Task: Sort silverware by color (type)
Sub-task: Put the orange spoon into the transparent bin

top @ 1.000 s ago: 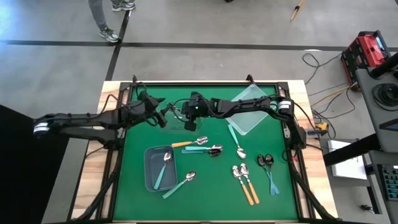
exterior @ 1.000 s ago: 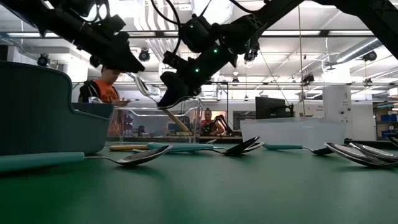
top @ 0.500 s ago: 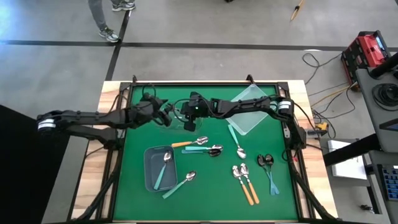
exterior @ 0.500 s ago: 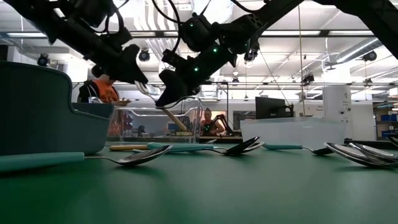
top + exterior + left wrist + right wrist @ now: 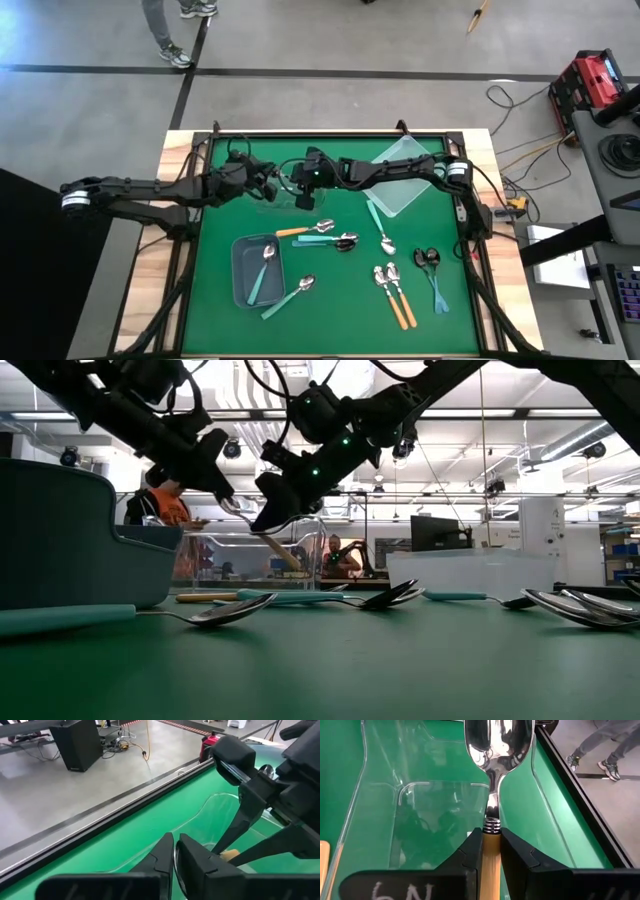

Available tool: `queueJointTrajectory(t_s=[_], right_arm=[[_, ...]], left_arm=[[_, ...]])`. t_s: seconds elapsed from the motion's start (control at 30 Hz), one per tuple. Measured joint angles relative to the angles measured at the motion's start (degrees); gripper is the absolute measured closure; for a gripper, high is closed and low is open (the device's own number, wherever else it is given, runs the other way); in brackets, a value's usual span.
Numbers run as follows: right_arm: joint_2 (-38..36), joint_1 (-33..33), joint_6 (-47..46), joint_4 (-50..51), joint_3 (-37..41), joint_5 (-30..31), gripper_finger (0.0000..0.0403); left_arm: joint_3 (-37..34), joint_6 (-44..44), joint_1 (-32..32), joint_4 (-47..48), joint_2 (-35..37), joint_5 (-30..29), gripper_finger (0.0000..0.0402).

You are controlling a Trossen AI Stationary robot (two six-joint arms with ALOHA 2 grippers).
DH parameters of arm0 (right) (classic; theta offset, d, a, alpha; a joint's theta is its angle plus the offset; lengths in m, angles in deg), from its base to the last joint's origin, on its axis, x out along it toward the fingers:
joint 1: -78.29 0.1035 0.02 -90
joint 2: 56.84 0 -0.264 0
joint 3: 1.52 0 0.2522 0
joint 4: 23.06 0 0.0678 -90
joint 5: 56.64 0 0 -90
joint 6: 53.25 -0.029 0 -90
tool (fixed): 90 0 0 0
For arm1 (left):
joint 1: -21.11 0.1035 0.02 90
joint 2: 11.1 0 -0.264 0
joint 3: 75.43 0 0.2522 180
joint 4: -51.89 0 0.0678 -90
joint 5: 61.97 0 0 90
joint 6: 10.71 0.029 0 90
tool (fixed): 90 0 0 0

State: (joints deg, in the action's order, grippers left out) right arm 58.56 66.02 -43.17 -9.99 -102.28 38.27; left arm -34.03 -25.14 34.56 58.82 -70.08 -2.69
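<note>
Gripping one orange spoon (image 5: 490, 795), both end effectors (image 5: 297, 190) (image 5: 268, 186) meet above the clear bin's rim (image 5: 540, 795).

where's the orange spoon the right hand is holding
In the high view it's up in the air at the table's back middle, above the clear bin, pinched between the right hand and left hand; the orange spoon shows in the right wrist view.

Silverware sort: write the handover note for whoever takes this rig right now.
Right claw: shut on the orange spoon, at its handle, above the clear bin.
Left claw: shut on that spoon's bowl.
Done: one teal spoon lies in the grey bin.
Left: the loose spoons on the mat, orange, teal and dark blue, unsorted.
</note>
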Motion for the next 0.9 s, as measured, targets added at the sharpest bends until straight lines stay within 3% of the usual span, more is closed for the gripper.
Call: queueJointTrajectory(t_s=[0.23, 0.6, 0.9], right_arm=[[0.02, 0.00, -0.95, 0.01, 0.00, -0.25, 0.0355], [-1.46, 0.04, -4.15, 0.37, 0.00, -0.64, 0.0253], [-7.76, 0.48, -5.03, 6.75, 0.00, -0.44, 0.0235]], left_arm=[[0.00, -2.58, -0.02, 0.04, 0.02, 0.17, 0.0400], [0.00, -5.56, 0.07, 3.82, 0.02, -0.16, 0.0401], [0.00, -8.44, 0.07, 4.90, -0.01, -0.16, 0.0401]])
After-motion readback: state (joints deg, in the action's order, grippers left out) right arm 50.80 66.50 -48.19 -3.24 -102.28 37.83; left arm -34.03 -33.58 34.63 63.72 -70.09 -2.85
